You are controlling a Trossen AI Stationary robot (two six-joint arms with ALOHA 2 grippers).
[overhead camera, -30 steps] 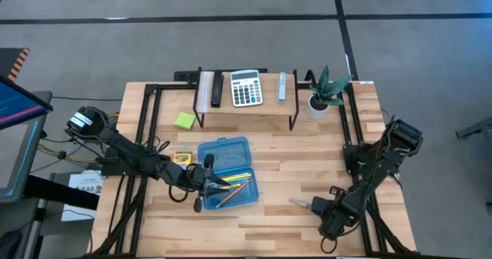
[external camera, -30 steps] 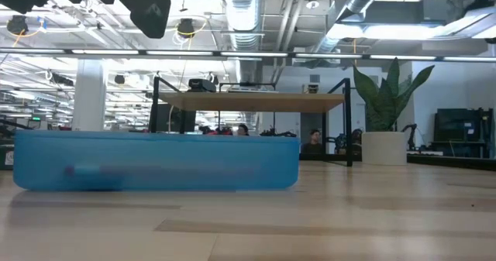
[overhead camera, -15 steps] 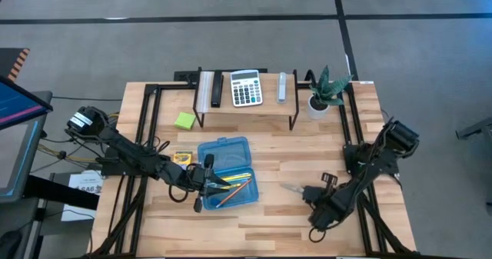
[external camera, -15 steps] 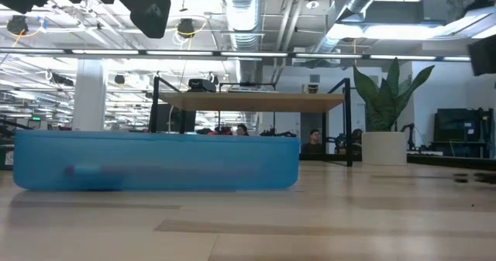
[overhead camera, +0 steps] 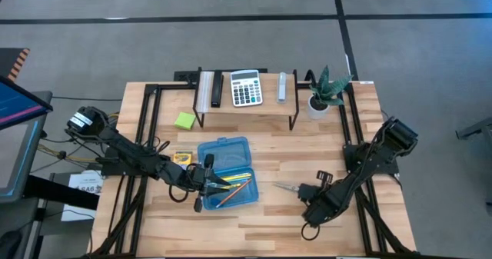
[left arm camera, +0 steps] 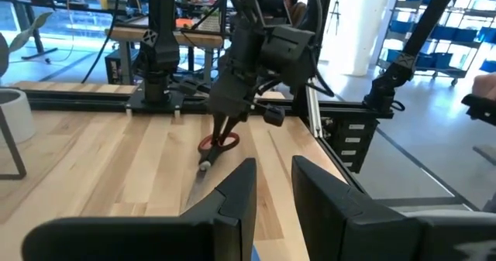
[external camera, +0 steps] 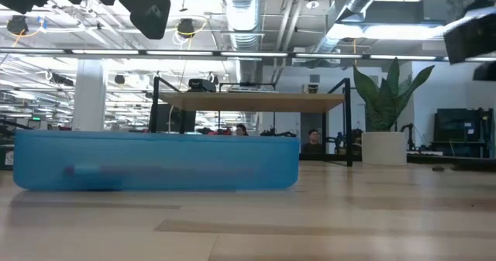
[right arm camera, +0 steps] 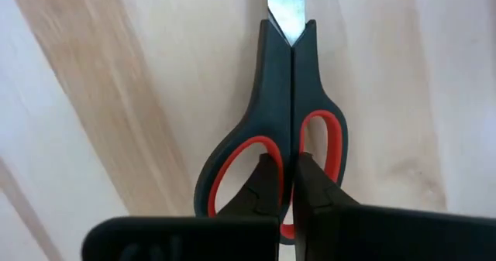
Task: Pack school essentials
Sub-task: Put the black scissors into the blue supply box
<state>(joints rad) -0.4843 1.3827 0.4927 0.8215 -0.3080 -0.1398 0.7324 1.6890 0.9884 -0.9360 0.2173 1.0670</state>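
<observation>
The scissors [right arm camera: 279, 106], black-handled with red-lined loops, are on the right half of the table, blades pointing toward the open blue pencil case [overhead camera: 227, 171]. My right gripper [right arm camera: 283, 187] is shut on their handles, pointing steeply down. Yellow and orange pencils [overhead camera: 234, 184] lie in the case. My left gripper [overhead camera: 204, 180] is high above the case, pointing level. A yellow crayon box [overhead camera: 182, 157] and a lime-green sticky-note pad [overhead camera: 184, 121] lie on the table left of the case. My left gripper hovers well above the blue case, coming level from the table's left; the fingers are clear of it, and the case rests flat on the table. My right gripper has one fingertip [right arm camera: 263, 176] in each handle loop and pinches the inner bars [right arm camera: 293, 137] where the handles meet, from above. The scissors slant down from the fingers, handle end raised [left arm camera: 219, 142], blade tip [left arm camera: 204, 166] at the table.
A low shelf [overhead camera: 246, 105] at the far edge carries a calculator [overhead camera: 246, 88] and some small items. A small potted plant [overhead camera: 323, 94] stands at its right. Bare wood lies between the scissors and the case, and along the near edge.
My right gripper has moved toward the table's left and a little toward the far edge, rising slightly. The scissors have gone with it, closer to the blue case, blades leading.
</observation>
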